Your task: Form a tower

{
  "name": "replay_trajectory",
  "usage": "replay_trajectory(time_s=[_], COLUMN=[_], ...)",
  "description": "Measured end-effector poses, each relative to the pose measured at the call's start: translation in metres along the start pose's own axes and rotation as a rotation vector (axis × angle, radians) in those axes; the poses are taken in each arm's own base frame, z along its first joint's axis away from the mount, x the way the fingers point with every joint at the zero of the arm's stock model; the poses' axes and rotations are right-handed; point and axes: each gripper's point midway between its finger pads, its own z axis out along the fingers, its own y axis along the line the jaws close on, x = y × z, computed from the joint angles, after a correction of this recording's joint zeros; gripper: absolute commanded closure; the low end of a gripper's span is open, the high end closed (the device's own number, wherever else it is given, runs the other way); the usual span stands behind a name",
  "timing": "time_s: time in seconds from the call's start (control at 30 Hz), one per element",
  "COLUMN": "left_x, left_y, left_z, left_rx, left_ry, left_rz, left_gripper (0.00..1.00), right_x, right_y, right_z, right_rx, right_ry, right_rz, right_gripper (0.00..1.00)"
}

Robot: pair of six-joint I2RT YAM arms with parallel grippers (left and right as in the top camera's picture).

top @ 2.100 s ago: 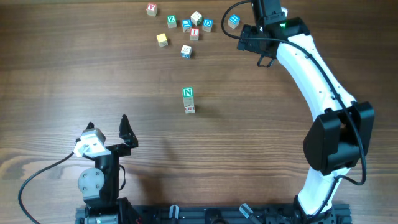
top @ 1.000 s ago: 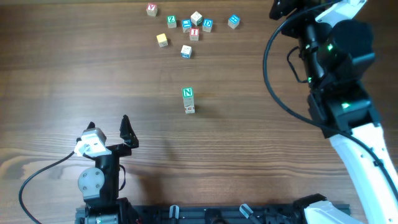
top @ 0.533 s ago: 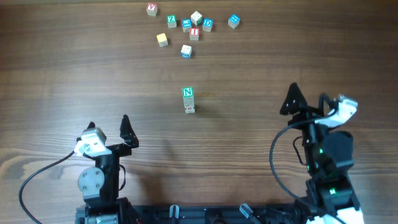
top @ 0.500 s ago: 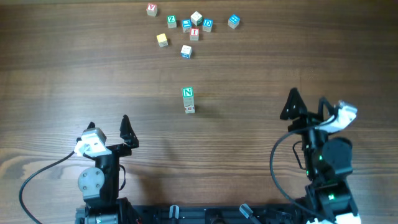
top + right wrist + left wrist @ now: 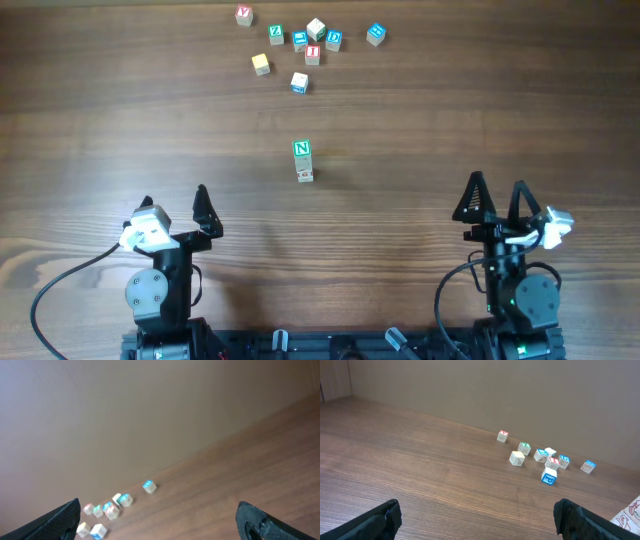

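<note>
No cube being picked.
The tower, green N on top, stands ahead, between my left claw and right claw, both wide and empty, well apart from it. Loose cubes lie farther ahead; next, I judge, my right arm settles at rest. Arms sit folded low at the near tabletop edge.

Nearest camera: blue-faced cube. Plain cube up-left of it, other letter cubes behind it. Left gripper jaws wide apart.

Overhead looks straight down on table; both wrist views low, facing far loose cubes, shared.
</note>
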Motion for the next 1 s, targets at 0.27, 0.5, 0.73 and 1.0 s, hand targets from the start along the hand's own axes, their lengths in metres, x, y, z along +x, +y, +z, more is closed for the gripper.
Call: replay_trajectory(time_s=[0.27, 0.5, 0.73, 1.0], left_x=[0.0, 0.0, 0.0, 0.0], left_y=[0.0, 0.0, 0.0, 0.0], left_z=[0.0, 0.0, 0.0, 0.0], left_rx=[0.0, 0.0, 0.0, 0.0], left_ry=[0.0, 0.0, 0.0, 0.0], left_rz=[0.0, 0.0, 0.0, 0.0], left_gripper=[0.0, 0.0, 0.0, 0.0], right_x=[0.019, 0.019, 0.018, 0.018], right_y=[-0.012, -0.012, -0.012, -0.013], right_z=[-0.001, -0.001, -0.001, -0.001], right_rx=[0.044, 0.044, 0.048, 0.035], right_ry=[0.072, 0.072, 0.07, 0.079], right_rz=[-0.018, -0.018, -0.021, -0.478], right_gripper=[0.0, 0.0, 0.0, 0.0])
